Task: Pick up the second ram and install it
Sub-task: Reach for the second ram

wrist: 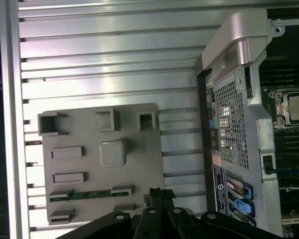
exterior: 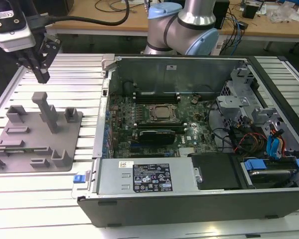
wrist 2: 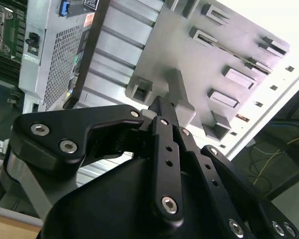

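- second ram (wrist: pixel 89 194): thin green stick standing on its long edge on the grey fixture plate (wrist: pixel 139 149), seated between two low grey blocks, one at each end. Not picked up.
- gripper (wrist: pixel 158 193): fingertips pressed together, nothing between them. In the first wrist view the tips sit near one end of the ram, off the stick and not touching it.
- Exterior view: gripper (exterior: pixel 42 77) hangs in the air above the fixture plate (exterior: pixel 70 134), just over the tall upright post (exterior: pixel 45 107).
- Second wrist view: black gripper (wrist 2: pixel 162 105) points at the plate, tips closed to a point.
- Fixture plate rests on the ribbed aluminium counter (exterior: pixel 79 74).
- Open computer case (exterior: pixel 189 199) stands beside the plate, toward the exterior view's right. Its motherboard is exposed, with the square silver processor (exterior: pixel 162 113) near the middle.
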You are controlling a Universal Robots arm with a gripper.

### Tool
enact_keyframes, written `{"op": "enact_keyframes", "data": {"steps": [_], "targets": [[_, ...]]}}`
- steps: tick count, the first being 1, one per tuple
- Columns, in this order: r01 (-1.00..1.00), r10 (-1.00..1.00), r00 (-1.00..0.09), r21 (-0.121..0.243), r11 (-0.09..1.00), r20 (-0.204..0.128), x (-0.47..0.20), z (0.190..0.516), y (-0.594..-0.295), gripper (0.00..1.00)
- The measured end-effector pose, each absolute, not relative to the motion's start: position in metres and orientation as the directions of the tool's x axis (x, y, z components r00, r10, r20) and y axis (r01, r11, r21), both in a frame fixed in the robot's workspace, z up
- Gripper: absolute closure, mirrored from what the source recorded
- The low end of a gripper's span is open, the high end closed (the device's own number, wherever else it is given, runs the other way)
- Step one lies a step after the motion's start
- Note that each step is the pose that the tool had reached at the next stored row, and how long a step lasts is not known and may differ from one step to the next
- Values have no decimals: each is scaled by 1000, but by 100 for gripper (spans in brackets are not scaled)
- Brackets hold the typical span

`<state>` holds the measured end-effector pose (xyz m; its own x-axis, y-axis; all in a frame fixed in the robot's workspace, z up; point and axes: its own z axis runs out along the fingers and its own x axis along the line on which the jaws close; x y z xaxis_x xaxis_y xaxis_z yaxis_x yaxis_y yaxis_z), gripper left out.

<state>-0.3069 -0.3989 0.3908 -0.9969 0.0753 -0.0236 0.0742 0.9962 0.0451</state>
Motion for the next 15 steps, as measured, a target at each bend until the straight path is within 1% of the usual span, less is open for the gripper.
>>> {"op": "enact_keyframes", "data": {"steps": [15], "targets": [[74,75,-997,45,996,-24,-348,390,-399,92]]}}
